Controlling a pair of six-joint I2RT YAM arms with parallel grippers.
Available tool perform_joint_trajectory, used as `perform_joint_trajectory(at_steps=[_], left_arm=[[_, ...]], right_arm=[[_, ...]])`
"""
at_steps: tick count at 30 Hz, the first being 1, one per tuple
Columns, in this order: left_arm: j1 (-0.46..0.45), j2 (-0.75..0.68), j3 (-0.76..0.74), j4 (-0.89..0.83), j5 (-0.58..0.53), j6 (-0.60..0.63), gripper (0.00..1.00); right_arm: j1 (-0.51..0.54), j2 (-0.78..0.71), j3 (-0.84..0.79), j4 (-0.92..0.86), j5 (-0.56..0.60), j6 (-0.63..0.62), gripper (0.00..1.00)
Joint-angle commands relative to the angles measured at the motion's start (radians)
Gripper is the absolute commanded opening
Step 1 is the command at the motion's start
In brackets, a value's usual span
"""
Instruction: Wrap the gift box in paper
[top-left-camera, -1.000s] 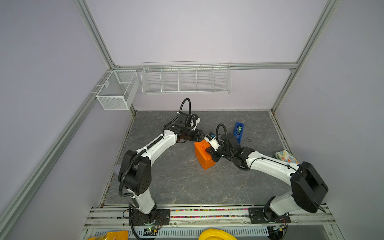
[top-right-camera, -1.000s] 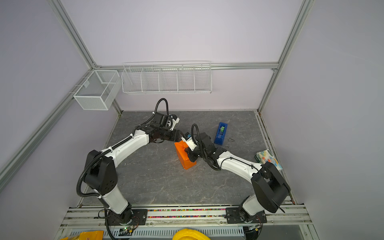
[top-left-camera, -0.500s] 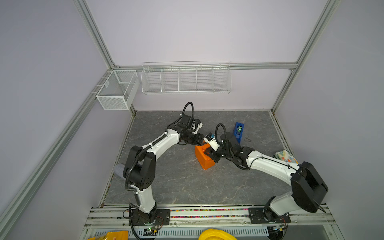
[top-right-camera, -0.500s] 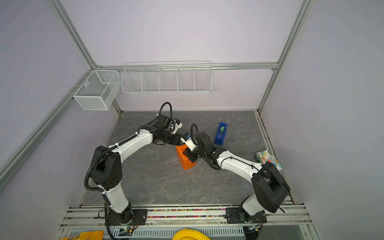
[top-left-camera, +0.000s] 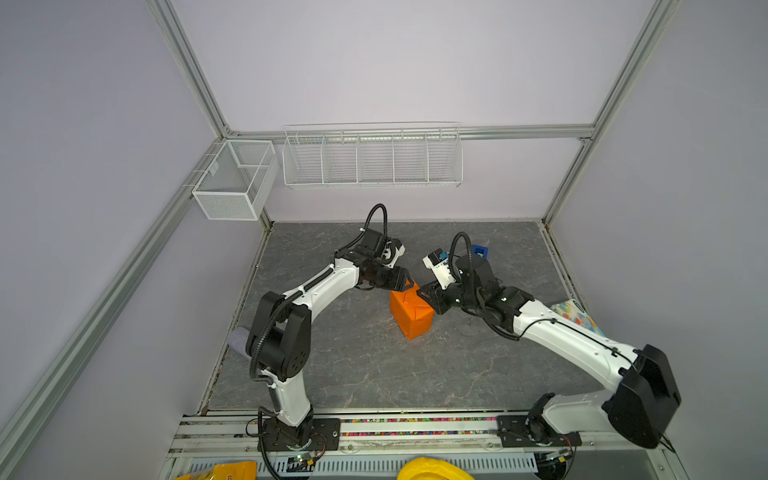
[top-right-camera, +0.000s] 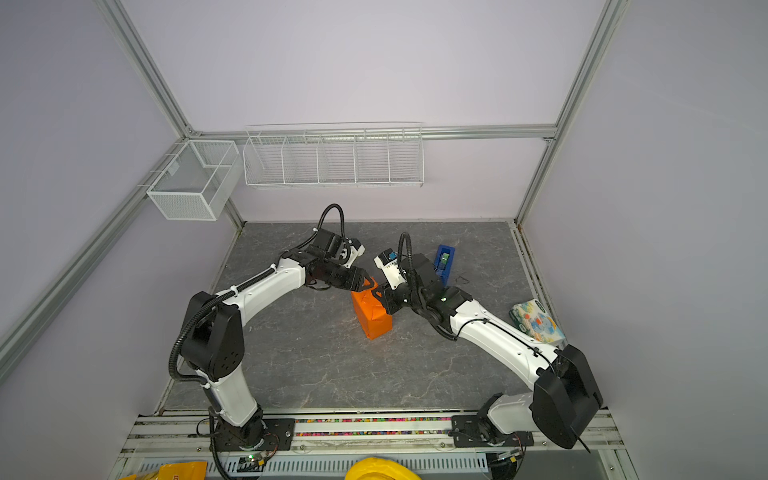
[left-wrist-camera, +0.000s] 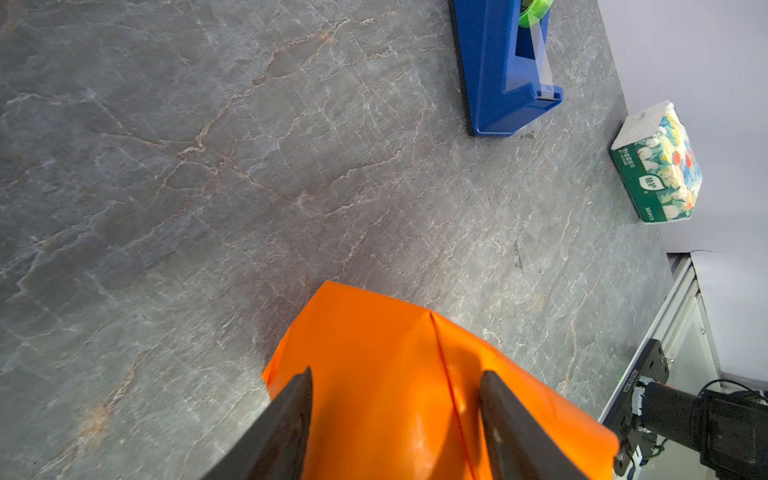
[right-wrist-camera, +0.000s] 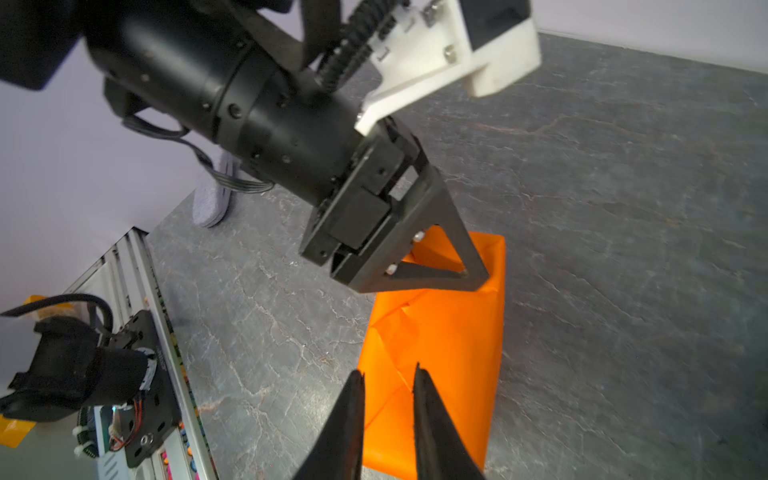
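The paper (top-left-camera: 411, 313) (top-right-camera: 371, 316) is orange and folded all round a squarish parcel that stands mid-table; the gift box inside is hidden. My left gripper (top-left-camera: 405, 283) (top-right-camera: 368, 285) (left-wrist-camera: 395, 372) is open at the parcel's far end. Its jaws are spread over the creased paper (left-wrist-camera: 374, 340), and one of its fingers (right-wrist-camera: 457, 257) touches the top edge. My right gripper (top-left-camera: 422, 293) (top-right-camera: 378, 296) (right-wrist-camera: 388, 370) is at the parcel's right side. Its jaws stand a narrow gap apart over a diagonal fold of the paper (right-wrist-camera: 449, 332), with nothing seen pinched.
A blue tape dispenser (top-left-camera: 480, 250) (top-right-camera: 444, 262) (left-wrist-camera: 503, 70) stands behind the right arm. A patterned tissue packet (top-left-camera: 575, 316) (top-right-camera: 536, 322) (left-wrist-camera: 656, 166) lies by the right wall. Wire baskets (top-left-camera: 372, 156) hang on the back wall. A grey pad (top-left-camera: 240, 340) lies at the table's left edge.
My left gripper has come down and rightward onto the parcel's far end. My right gripper has drawn back a little to the parcel's right side. The parcel has not shifted.
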Motion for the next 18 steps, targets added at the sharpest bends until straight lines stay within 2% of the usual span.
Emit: perform_joint_trajectory(at_steps=[1, 6, 12, 18], left_arm=[[0.002, 0.044, -0.014, -0.112, -0.069, 0.039, 0.63], [0.002, 0.038, -0.021, -0.111, -0.074, 0.041, 0.63], [0.003, 0.039, -0.027, -0.111, -0.079, 0.039, 0.63], [0.003, 0.038, -0.032, -0.111, -0.084, 0.038, 0.62]], right_arm=[[-0.002, 0.034, 0.008, -0.108, 0.070, 0.151, 0.18], [0.006, 0.078, -0.013, -0.140, 0.108, 0.252, 0.13], [0.030, 0.137, 0.012, -0.138, 0.083, 0.245, 0.12], [0.037, 0.116, 0.045, -0.135, 0.103, 0.236, 0.12]])
